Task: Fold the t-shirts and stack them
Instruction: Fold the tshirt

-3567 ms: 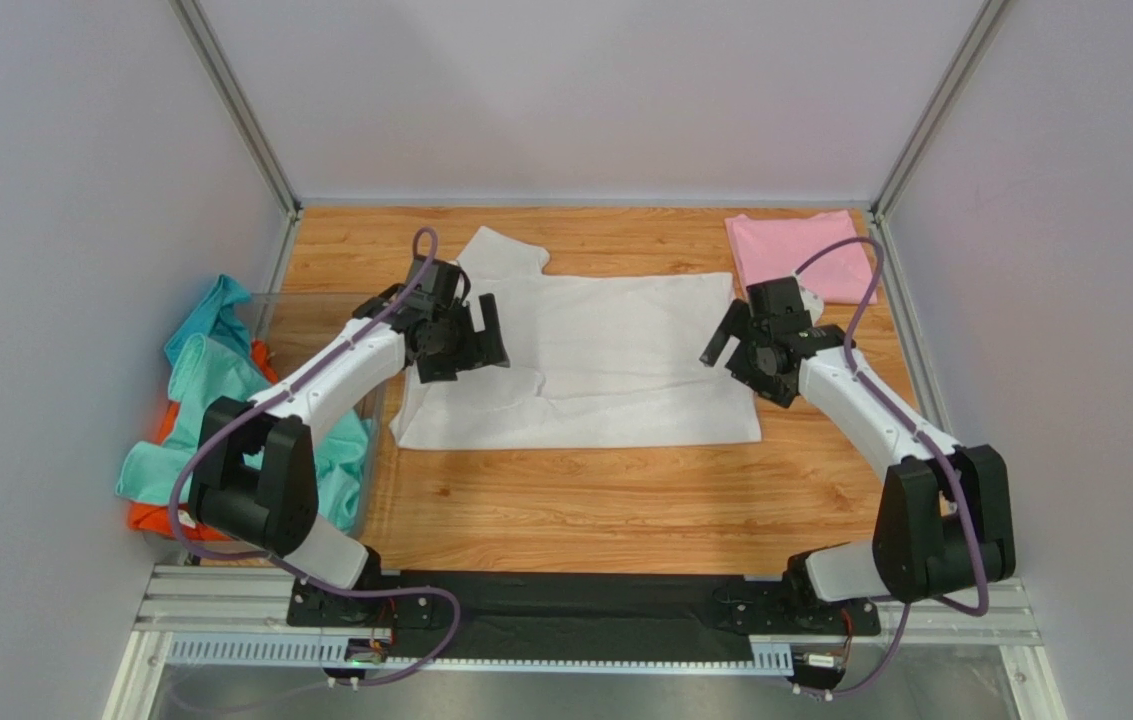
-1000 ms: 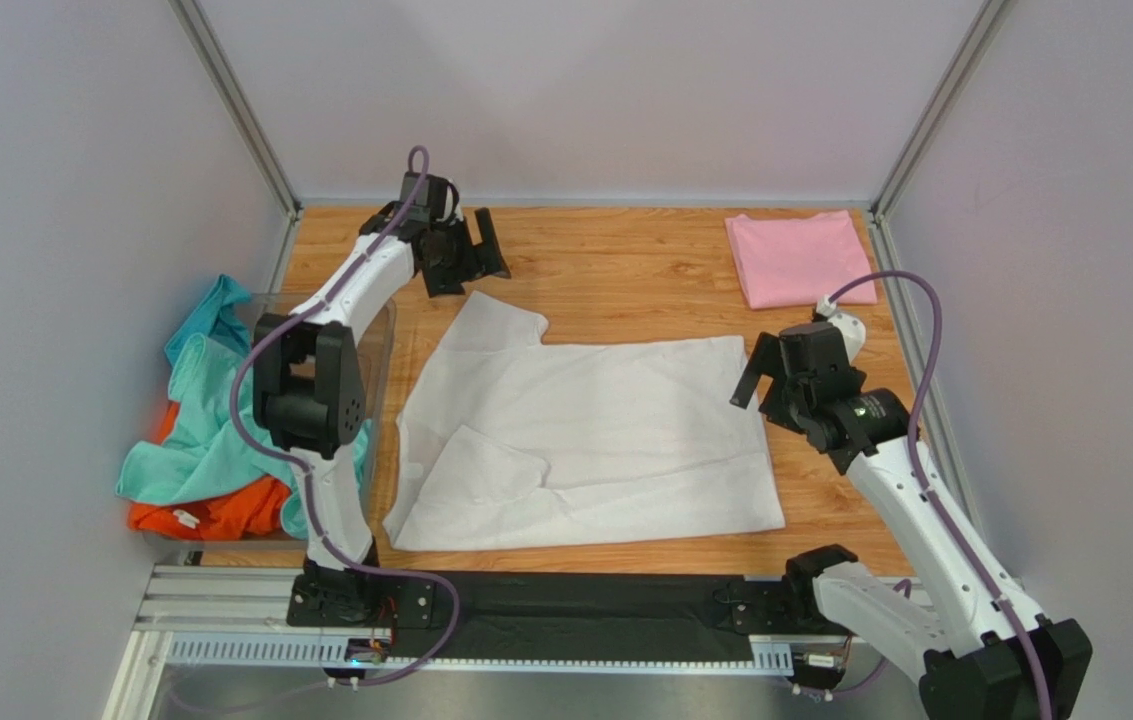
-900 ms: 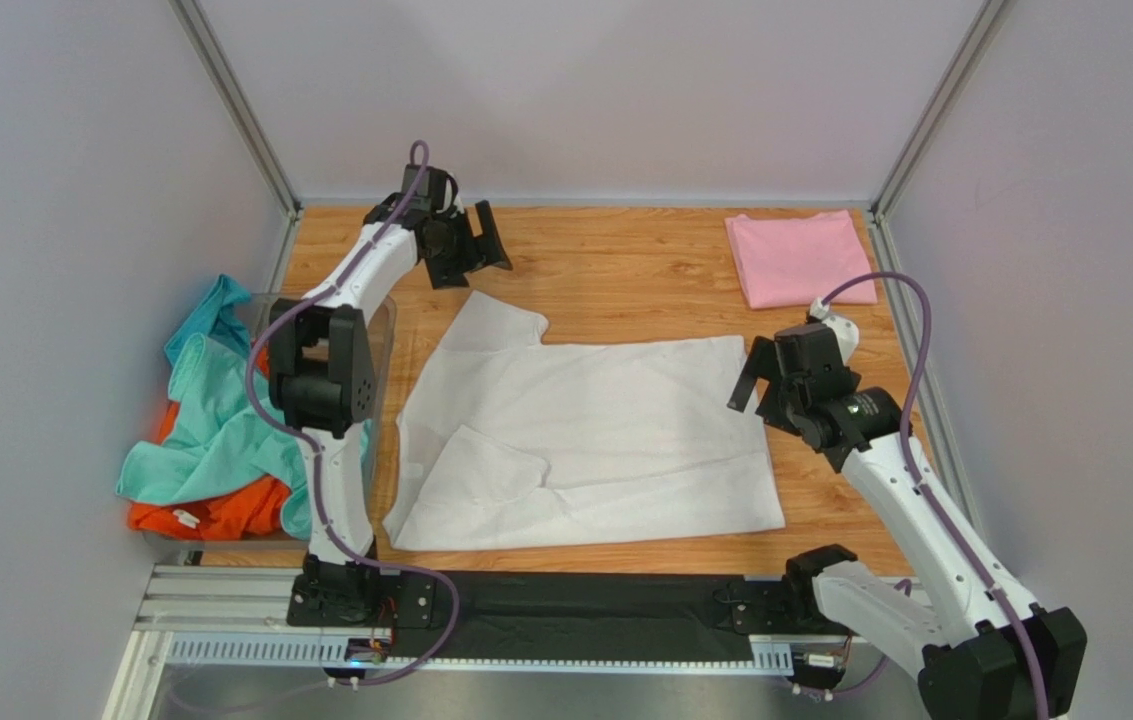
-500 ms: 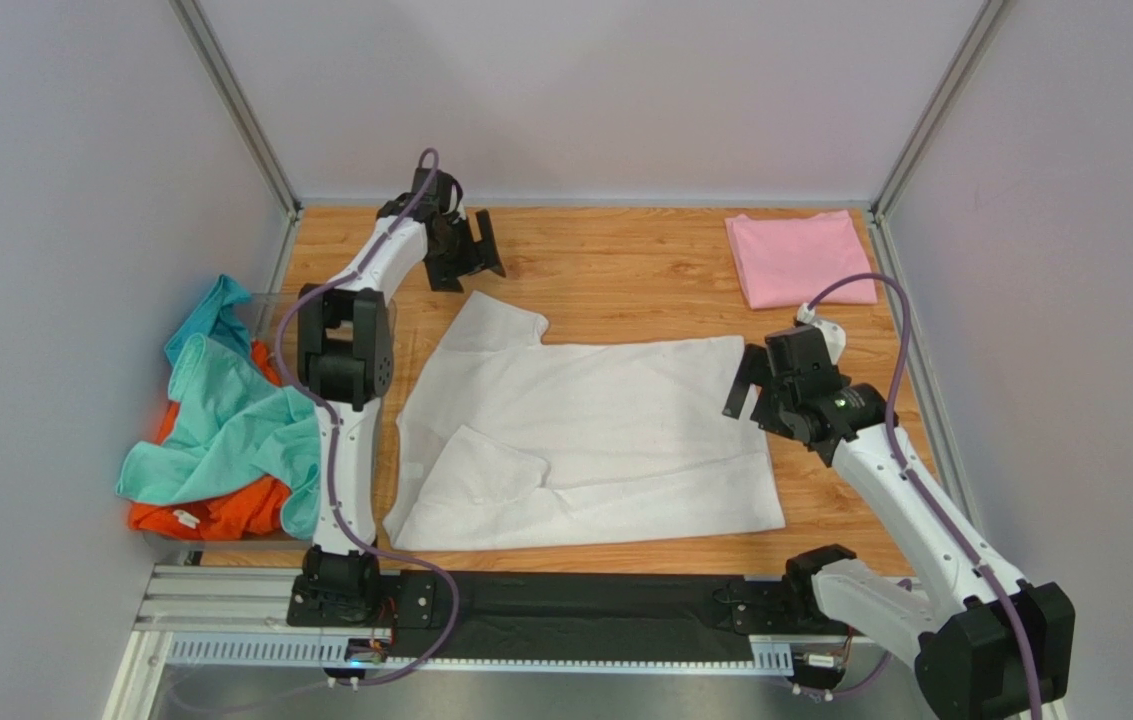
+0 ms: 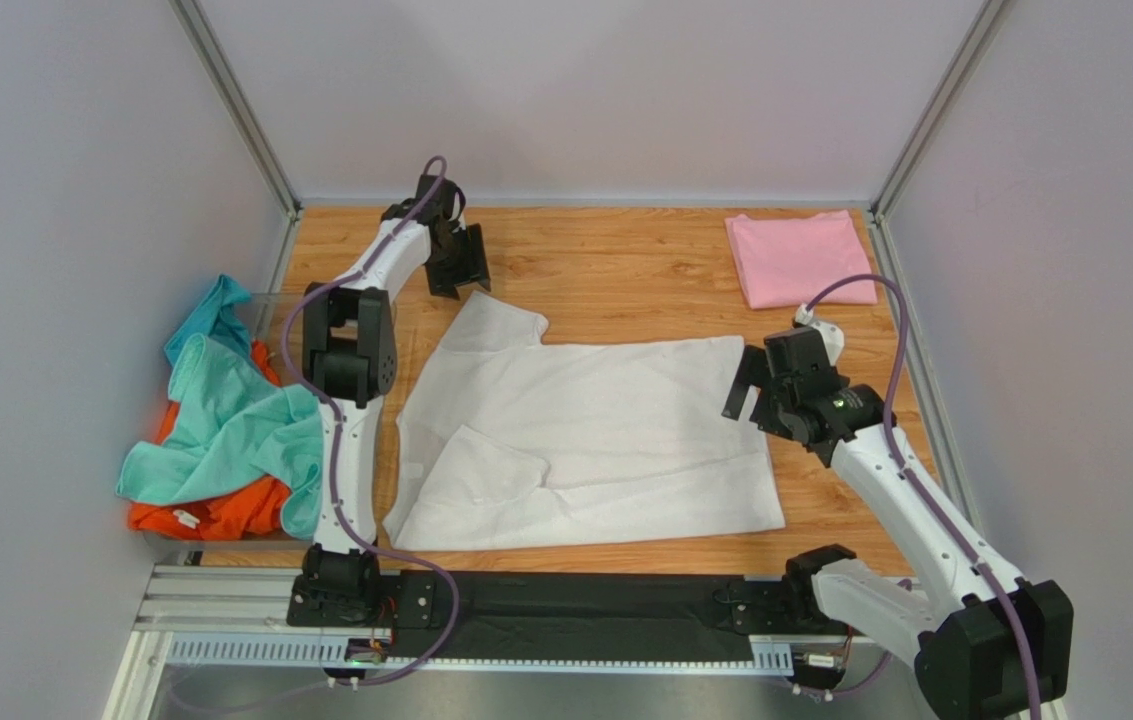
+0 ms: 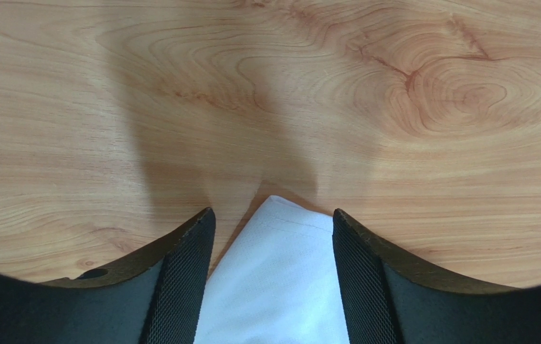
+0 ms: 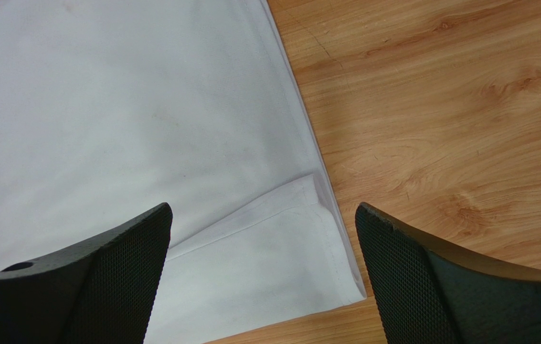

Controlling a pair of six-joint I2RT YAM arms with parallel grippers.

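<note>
Left fingers (image 6: 180, 287) have moved over the white t-shirt (image 5: 602, 428) sleeve, apart like the right fingers (image 7: 108, 279); we should pinch deep.

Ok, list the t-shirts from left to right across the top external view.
teal t-shirt → white t-shirt → pale pink t-shirt. The orange t-shirt lies partly under the teal one, so it is left out.

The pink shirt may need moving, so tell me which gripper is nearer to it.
Right. The right gripper hovers at the white shirt's right edge, close to the pink shirt; the left gripper is across the table, over the white shirt's sleeve tip.
</note>
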